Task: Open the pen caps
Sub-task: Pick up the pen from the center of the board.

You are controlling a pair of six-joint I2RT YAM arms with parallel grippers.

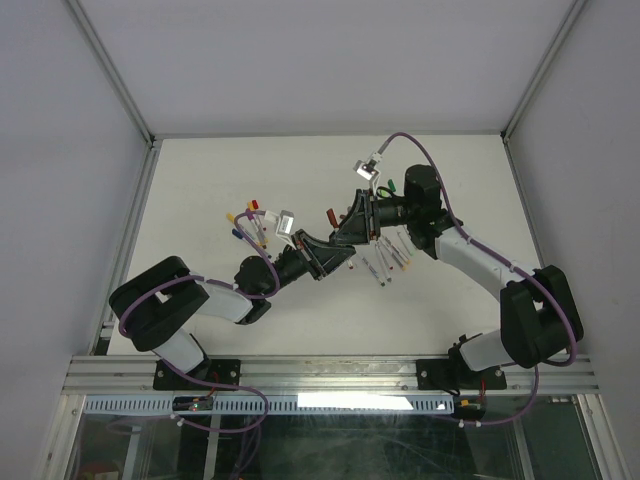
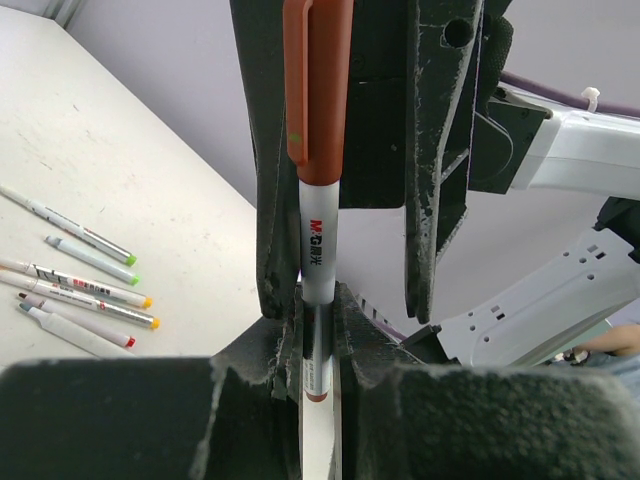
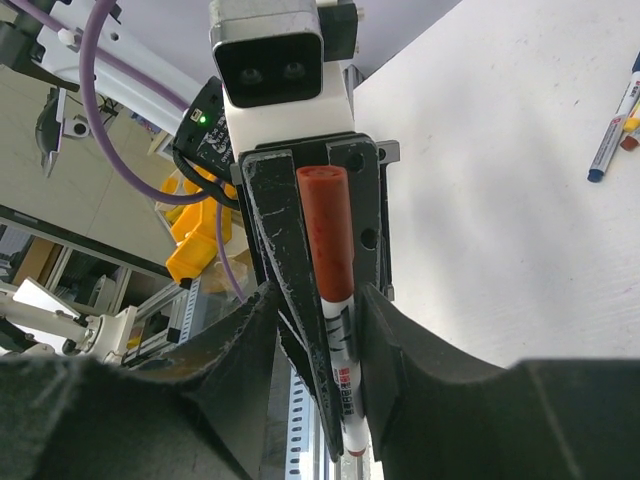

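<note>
From above, the left gripper (image 1: 335, 255) and the right gripper (image 1: 355, 226) meet tip to tip over the middle of the table (image 1: 200, 180). Their fingers overlap so closely that the opening of either pair cannot be told here. A row of loose pens (image 1: 385, 262) lies on the table just beside the joined jaws, on the right gripper's side. A second bunch of pens (image 1: 250, 225) lies near the left gripper's wrist.

In the left wrist view, the left jaws are clamped on the white barrel of a pen (image 2: 318, 240), which stands straight out ahead of them. The orange-red pen cap (image 2: 318, 90) is seated on the barrel's far end, ahead of the left jaws. It sits between the right gripper's two dark fingers, which stand open around it. The loose pens, tips bare, lie off to the left of the jaws.

In the right wrist view, the right jaws stand close on either side of the same pen, about where the cap's base meets the barrel. The cap points away from them toward the left gripper's camera (image 3: 268, 45). A blue-tipped pen (image 3: 612, 125) lies far to the right of the jaws.
</note>
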